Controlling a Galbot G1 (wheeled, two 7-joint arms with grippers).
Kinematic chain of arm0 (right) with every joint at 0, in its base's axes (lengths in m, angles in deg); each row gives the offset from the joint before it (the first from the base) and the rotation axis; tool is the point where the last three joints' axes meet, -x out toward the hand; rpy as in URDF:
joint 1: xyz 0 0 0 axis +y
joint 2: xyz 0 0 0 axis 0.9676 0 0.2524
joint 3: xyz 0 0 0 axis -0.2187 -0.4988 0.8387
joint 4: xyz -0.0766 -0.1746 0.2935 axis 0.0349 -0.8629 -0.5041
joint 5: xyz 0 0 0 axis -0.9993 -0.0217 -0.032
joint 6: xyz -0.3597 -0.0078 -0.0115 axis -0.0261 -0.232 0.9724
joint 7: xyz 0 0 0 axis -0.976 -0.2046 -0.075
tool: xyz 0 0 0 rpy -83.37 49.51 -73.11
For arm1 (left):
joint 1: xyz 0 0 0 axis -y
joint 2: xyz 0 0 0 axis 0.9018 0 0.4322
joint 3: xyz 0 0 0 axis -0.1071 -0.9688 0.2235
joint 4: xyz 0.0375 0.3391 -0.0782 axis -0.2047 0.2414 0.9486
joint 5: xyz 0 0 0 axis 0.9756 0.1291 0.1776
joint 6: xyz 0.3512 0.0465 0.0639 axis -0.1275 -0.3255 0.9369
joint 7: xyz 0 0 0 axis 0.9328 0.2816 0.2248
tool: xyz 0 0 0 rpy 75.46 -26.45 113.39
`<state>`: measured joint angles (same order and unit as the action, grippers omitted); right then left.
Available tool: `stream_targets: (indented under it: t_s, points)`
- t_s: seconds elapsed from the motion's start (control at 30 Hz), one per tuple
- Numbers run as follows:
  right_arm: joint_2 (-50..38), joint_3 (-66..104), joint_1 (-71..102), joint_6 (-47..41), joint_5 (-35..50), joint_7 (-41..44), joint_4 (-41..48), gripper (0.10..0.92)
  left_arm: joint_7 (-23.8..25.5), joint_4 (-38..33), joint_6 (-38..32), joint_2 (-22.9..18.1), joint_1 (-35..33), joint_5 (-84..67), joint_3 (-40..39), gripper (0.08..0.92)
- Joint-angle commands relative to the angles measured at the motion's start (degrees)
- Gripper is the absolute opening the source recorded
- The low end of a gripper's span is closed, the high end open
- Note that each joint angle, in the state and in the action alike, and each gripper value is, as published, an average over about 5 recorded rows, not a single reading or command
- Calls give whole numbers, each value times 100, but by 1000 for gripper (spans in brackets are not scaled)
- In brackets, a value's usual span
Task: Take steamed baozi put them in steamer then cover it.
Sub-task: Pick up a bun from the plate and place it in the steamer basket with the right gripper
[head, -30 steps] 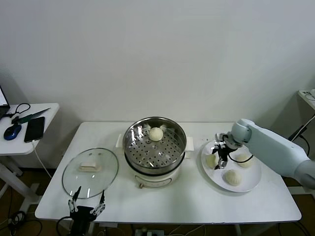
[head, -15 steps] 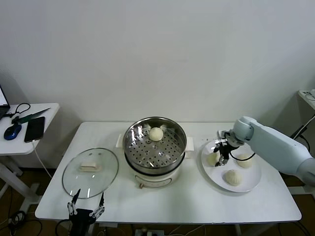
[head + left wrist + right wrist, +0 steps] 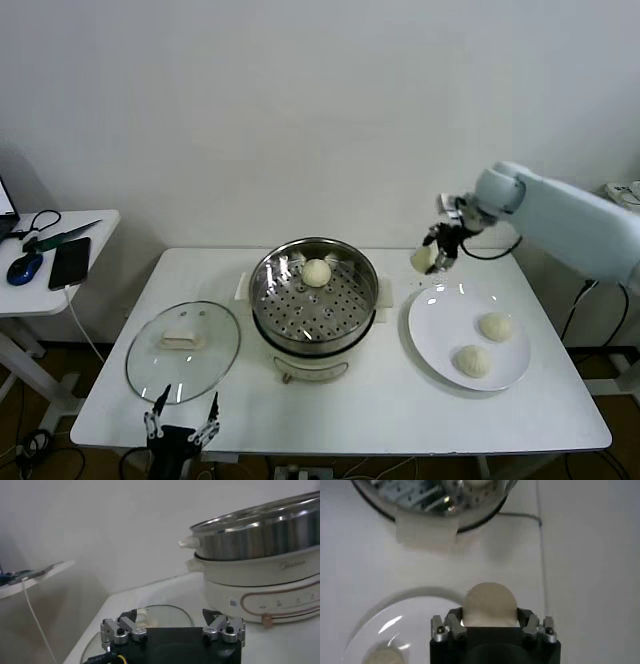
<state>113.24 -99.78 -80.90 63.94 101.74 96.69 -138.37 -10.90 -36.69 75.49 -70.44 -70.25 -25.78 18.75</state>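
Note:
My right gripper [image 3: 432,252] is shut on a cream-white baozi [image 3: 423,259] and holds it in the air above the plate's far left edge, right of the steamer [image 3: 314,290]. In the right wrist view the baozi [image 3: 490,605] sits between the jaws. One baozi [image 3: 317,272] lies at the back of the steel basket. Two baozi [image 3: 495,326] [image 3: 472,361] lie on the white plate [image 3: 440,320]. The glass cover [image 3: 184,348] with its cream handle lies flat on the table left of the steamer. My left gripper [image 3: 181,428] is open, low at the table's front edge, below the cover.
A side table [image 3: 55,262] at the far left holds a phone, a mouse and cables. The wall stands close behind the main table. The steamer's pot base [image 3: 260,587] fills the right side of the left wrist view, right of the cover [image 3: 150,617].
My right gripper has closed on a baozi from the plate and lifted it up and back, off the plate. The left arm has barely moved.

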Motion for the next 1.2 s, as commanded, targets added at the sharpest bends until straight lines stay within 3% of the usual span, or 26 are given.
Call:
stream_targets:
  t_s: [0.03, 0.27, 0.6, 1.2]
  points:
    - [741, -1152, -1562, -223, 1481, -98, -249, 701, 15, -24, -35, 6, -26, -41, -72, 823]
    - [1846, -1259, -1354, -561, 1959, -488, -444, 704, 25, -8, -106, 10, -42, -69, -87, 823]
    - [2964, -1177, -539, -747, 2015, -799, 95, 704, 25, 3, -124, 39, -13, -96, -68, 823]
    - [3299, -1263, 415, -819, 1572, -973, 269, 712, 12, 27, -101, 2, 21, -68, -19, 823]
